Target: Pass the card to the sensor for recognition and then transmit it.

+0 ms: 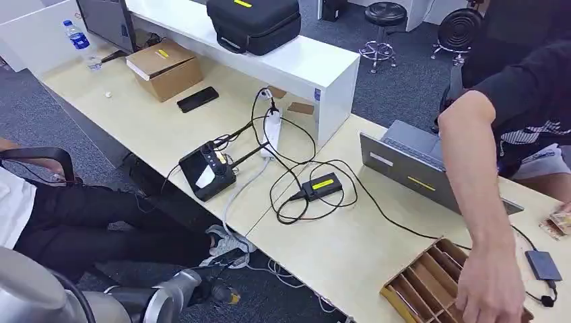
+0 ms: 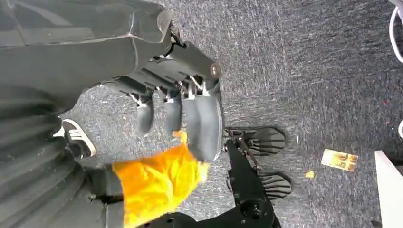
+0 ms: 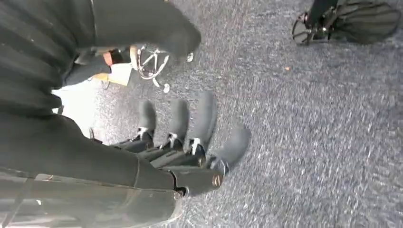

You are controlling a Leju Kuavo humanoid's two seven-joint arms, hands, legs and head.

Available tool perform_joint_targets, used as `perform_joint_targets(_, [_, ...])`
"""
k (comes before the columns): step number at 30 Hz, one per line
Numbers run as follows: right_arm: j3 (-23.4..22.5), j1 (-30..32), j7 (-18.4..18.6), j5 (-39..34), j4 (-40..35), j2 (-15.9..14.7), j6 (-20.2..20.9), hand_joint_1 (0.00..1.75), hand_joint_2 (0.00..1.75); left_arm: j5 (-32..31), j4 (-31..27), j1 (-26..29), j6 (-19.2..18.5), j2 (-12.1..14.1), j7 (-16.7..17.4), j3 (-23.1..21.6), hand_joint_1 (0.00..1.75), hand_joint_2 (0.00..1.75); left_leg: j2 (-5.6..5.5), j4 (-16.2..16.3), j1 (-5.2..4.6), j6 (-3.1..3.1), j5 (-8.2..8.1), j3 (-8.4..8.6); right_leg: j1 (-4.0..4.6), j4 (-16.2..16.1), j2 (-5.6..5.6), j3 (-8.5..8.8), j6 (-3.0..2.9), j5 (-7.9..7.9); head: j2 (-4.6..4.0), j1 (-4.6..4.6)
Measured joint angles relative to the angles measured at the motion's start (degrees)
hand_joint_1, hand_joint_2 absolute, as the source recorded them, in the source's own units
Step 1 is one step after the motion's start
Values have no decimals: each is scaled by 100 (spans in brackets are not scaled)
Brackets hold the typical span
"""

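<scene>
Nothing is picked up yet: the left hand (image 2: 180, 111) and right hand (image 3: 190, 137) hang over grey carpet, fingers loosely spread, holding nothing. A small card lies on the carpet. Next, a hand must rise toward the black tabletop sensor box (image 1: 207, 172)
</scene>
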Motion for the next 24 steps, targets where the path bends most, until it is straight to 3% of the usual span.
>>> perform_joint_targets(8, [0, -40, -24, 66, 2, 44, -90, 0, 175, 33, 0, 3, -22, 20, 0, -11, 171, 175, 0, 0, 0, 0, 0, 0, 0, 0, 0, 0, 0, 0, 0, 0])
perform_joint_targets(9, [0, -40, -59, 68, 2, 50, -96, 0, 175, 33, 0, 4, -15, 22, 0, -11, 133, 175, 0, 0, 0, 0, 0, 0, 0, 0, 0, 0, 0, 0, 0, 0])
perform_joint_targets(10, [0, -39, -126, 102, 2, 59, -133, 0, 175, 39, 0, 6, 2, 22, -4, -11, 19, 175, 0, 0, 0, 0, 0, -1, 0, 0, 0, 0, 0, 0, 0, 0])
perform_joint_targets(11, [9, -39, -204, 151, 2, 68, -175, 0, 175, 48, 0, 10, 15, 24, -15, -11, 19, 175, 0, 0, 0, 0, 0, -1, 0, 0, 0, 0, 0, 0, 0, 0])
perform_joint_targets(12, [24, -39, -282, 156, 0, 74, -244, 0, 175, 66, 0, 12, 89, 24, -43, -11, 0, 175, 0, 0, 0, 0, 0, -1, 0, 0, 0, 0, 0, 0, 0, 0])
perform_joint_targets(15, [37, -32, -462, -11, 0, 101, -527, 0, 175, 107, 0, 64, 480, -2, -210, -9, 0, 175, 1, 0, 0, 0, 0, -1, 0, 0, 0, 1, 0, 0, 0, 0])
perform_joint_targets(17, [-26, 23, -721, -214, 0, 151, -1003, 0, 175, 164, 2, 214, 1277, -218, -509, -9, 0, 175, 2, 0, -7, -2, -4, 2, -5, -1, 2, 1, 1, -1, 0, -2])
perform_joint_targets(18, [-68, 56, -789, -284, 2, 171, -1001, 0, 175, 166, 4, 292, 1505, -333, -648, -9, 0, 175, 1, 0, -10, 1, -5, 2, -8, -1, 3, 0, 4, -3, 0, 0])
perform_joint_targets(21, [-155, 154, -1006, -369, 4, 179, -699, 0, 175, 146, 61, 470, 1626, -569, -863, -9, 0, 175, -1, 0, -10, 8, -10, -3, -8, -4, 1, -1, 6, -5, 0, 0])
perform_joint_targets(24, [-221, 194, -1086, -372, 4, 184, -684, 0, 175, 40, 100, 510, 1585, -682, -907, -11, 0, 175, 1, 1, -10, 12, -13, -4, -8, -5, 1, -1, 6, -5, 0, 0])
